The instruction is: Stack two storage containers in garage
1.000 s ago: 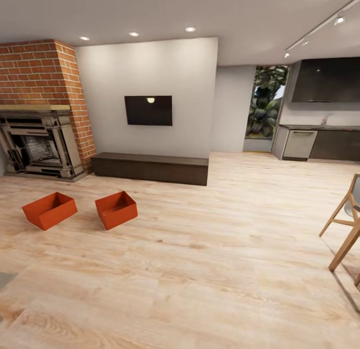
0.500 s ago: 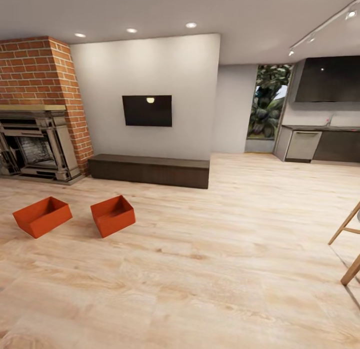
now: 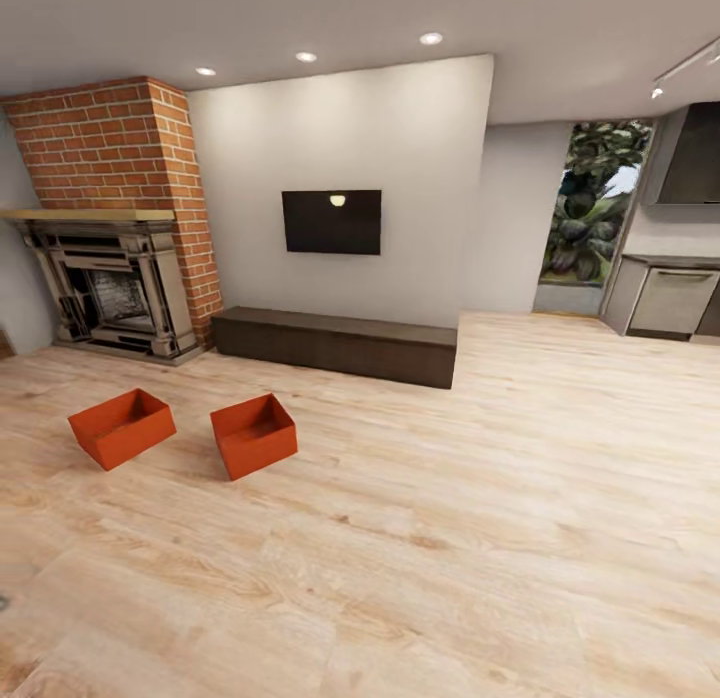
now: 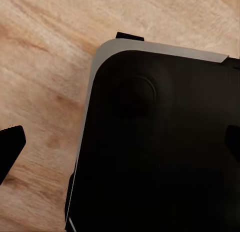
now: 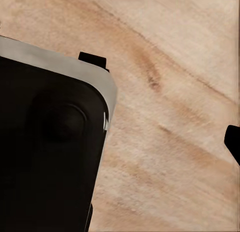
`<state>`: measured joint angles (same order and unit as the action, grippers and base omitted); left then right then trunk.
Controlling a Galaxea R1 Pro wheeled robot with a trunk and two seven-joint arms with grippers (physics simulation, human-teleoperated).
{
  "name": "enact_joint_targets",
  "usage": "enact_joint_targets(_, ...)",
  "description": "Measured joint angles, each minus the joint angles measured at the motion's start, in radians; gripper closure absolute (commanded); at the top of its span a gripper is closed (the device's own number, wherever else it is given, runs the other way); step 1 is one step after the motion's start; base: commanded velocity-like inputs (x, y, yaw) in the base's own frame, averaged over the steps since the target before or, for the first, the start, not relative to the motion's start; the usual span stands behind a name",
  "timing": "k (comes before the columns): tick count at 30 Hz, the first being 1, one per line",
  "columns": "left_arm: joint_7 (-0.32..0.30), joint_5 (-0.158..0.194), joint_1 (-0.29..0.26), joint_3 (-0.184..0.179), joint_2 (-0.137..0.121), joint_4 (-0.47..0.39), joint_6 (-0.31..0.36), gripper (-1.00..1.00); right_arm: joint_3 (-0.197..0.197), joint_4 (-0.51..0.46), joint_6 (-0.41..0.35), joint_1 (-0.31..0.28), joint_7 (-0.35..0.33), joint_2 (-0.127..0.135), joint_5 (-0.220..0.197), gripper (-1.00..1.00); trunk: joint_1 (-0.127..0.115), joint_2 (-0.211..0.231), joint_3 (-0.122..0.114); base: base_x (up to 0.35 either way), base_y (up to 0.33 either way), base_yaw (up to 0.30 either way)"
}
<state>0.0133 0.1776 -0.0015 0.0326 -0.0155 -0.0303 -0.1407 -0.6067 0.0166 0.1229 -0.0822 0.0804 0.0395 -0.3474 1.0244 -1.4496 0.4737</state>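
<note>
Containers first: your two orange-red, open-top rectangular storage bins sit on the light wood-plank floor (image 3: 420,538) of the living room, in front of the brick fireplace (image 3: 120,228). The left bin (image 3: 122,427) and the right bin (image 3: 254,435) stand just beside each other but apart, both upright with their openings up and each turned at an angle to the room. Neither is stacked or tilted, so either could be taken first.

They lie to your left of centre in the head view and well ahead of you, short of the long dark low bench (image 3: 335,344) under the black wall-mounted television (image 3: 331,221). My judgement is that you are at the approach stage; nothing of the carrying has begun and the garage is yet to come.

Both wrist views look down past a dark rounded body panel with a grey edge (image 4: 160,142) onto the planks, which suggests the arms hang tucked at your sides for driving. A black fingertip (image 4: 11,147) sits at one edge of the left wrist view and another (image 5: 233,142) at the edge of the right wrist view, so I read both sets of jaws as spread wide and holding nothing.

Turning the base toward the bins would likely serve you next.
</note>
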Motion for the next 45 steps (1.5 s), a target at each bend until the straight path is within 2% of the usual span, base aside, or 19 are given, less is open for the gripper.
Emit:
enact_joint_targets(15,0.000,0.000,0.000,0.000,0.000,0.000,0.000,-1.00,0.000,0.000,0.000,0.000,0.000,0.000,0.000,-1.00,0.000,0.000,0.000,0.321,0.000,0.263)
enact_joint_targets(39,0.000,0.000,0.000,0.000,0.000,0.000,0.000,-1.00,0.000,0.000,0.000,0.000,0.000,0.000,0.000,-1.00,0.000,0.000,0.000,0.321,0.000,0.015)
enact_joint_targets(45,0.000,0.000,0.000,0.000,0.000,0.000,0.000,-1.00,0.000,0.000,0.000,0.000,0.000,0.000,0.001,-1.00,0.000,0.000,0.000,0.321,0.000,0.243)
